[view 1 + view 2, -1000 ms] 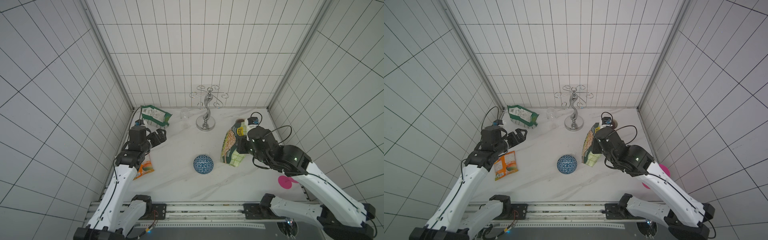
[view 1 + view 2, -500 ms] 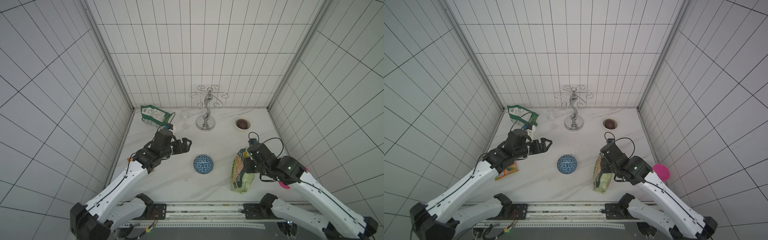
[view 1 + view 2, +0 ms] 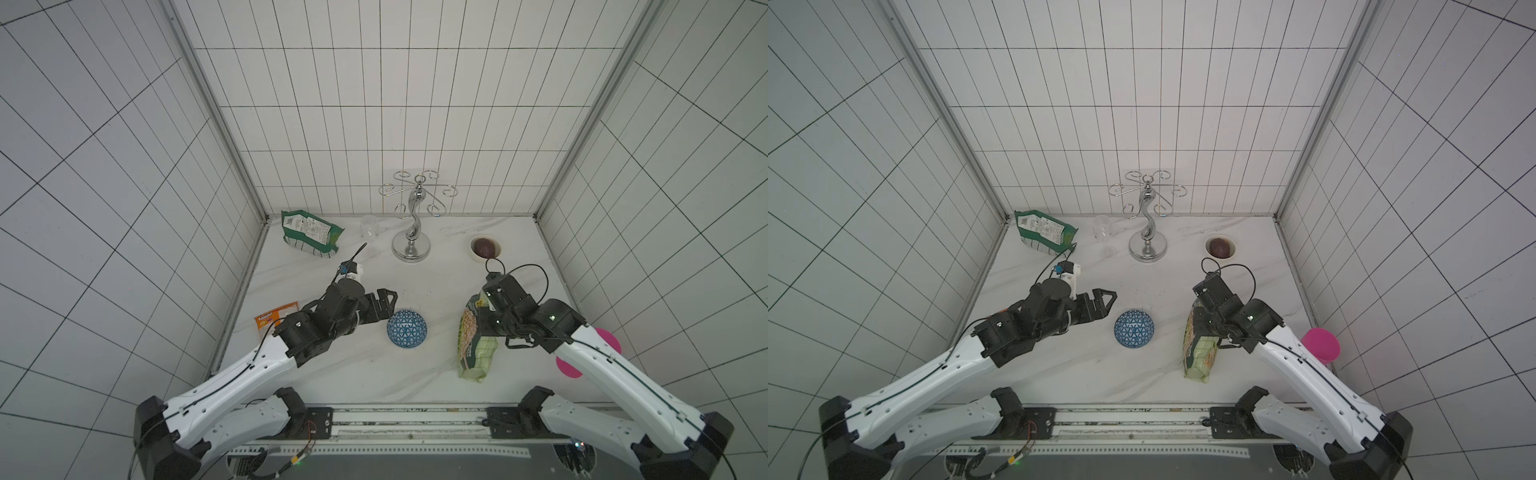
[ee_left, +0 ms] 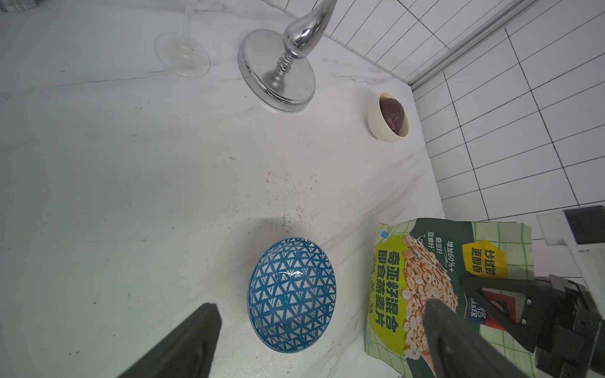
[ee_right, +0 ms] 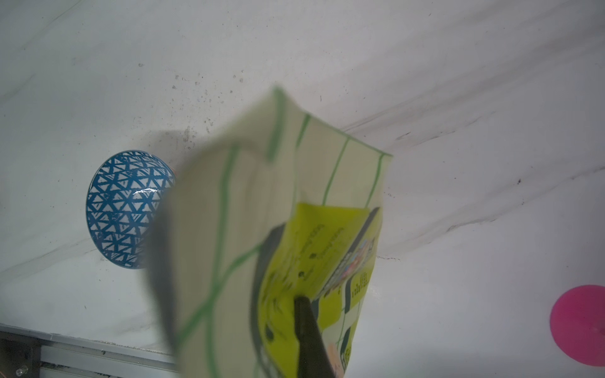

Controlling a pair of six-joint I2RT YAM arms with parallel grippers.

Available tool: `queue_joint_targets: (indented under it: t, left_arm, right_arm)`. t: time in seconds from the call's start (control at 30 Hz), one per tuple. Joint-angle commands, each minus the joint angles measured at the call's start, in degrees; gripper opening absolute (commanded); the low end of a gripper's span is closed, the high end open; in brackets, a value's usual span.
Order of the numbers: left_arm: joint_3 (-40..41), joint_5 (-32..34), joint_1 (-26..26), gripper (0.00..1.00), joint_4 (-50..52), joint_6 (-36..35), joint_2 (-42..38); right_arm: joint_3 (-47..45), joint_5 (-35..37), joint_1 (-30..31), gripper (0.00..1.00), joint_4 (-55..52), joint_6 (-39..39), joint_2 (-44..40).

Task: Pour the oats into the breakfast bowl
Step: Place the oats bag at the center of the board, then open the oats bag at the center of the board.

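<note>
Evidently the breakfast bowl (image 3: 407, 328) is not ready for pouring. It sits near the middle of the tabletop (image 3: 436, 282) with its mouth down, I think, because both top views and the left wrist view show only the blue outside with white triangles, like a dome. The left pincer (image 3: 387, 306) hovers well above the level of the bowl, on the side of its own arm, with the jaws spread wide and nothing between them; no finger touches the glaze. The right pincer (image 4: 473, 288) is closed tight on the upper part of the oats bag (image 3: 473, 347), which hangs on the other side of the bowl, apart from it and nearer to the front edge. So the step in hand seems to be turning the bowl upright. To do it well, the left pincer should go low, take the bowl across its widest part near the rim, lift it a little and roll it over slowly, since the round glazed wall can slip out of the jaws. Meanwhile the bag should wait where it is. Its long axis runs about upright, with the gripped end on top and the bottom pointing down to the tabletop; whether the bottom rests there I cannot tell. The printed dark green face looks toward the bowl. The bowl, being round, has no long axis; its mouth points downward.
</note>
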State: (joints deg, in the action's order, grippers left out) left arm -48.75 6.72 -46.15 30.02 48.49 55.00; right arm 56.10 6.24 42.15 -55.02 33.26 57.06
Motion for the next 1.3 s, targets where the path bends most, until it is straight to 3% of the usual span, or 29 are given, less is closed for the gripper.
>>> queue_joint_targets:
  t: [0.0,0.1,0.27,0.47,0.6,0.9,0.97,1.1,1.27]
  left_arm:
    - [1.01,3.50,-0.23,0.98,-0.82,2.48,-2.31]
    - [1.04,3.68,-0.19,0.98,0.30,2.43,-2.86]
    - [1.18,3.82,-0.34,0.98,1.00,2.71,-2.99]
    - [1.49,1.65,-0.39,0.98,-0.06,3.49,-2.16]
    - [0.68,1.36,-1.33,0.98,-0.26,3.50,-0.93]
    - [-0.65,0.55,-5.00,0.94,-4.34,5.00,2.01]
    - [-1.80,0.76,-6.30,0.91,-4.74,5.33,3.28]
    - [-3.60,0.69,-9.51,0.82,-7.41,5.86,5.81]
    - [-6.67,0.94,-13.62,0.75,-9.06,6.15,10.30]
  right_arm:
    - [1.63,-2.40,-1.61,0.00,8.34,-0.34,0.24]
    - [1.09,-4.26,-2.52,0.00,10.44,-0.04,1.57]
    - [1.26,-6.66,-3.80,0.15,12.77,0.18,4.00]
    - [4.09,-7.12,-4.99,0.47,12.82,-0.79,4.00]
    - [5.15,-6.41,-5.78,0.66,12.03,-1.11,0.34]
    - [5.89,-2.90,-6.64,0.82,5.28,1.20,-13.70]
    - [5.54,-1.96,-6.77,0.81,3.56,2.68,-16.16]
    - [3.06,0.12,-7.66,0.60,-0.79,7.29,-21.41]
    - [-3.31,-5.78,-9.71,0.45,-0.64,11.97,-25.66]
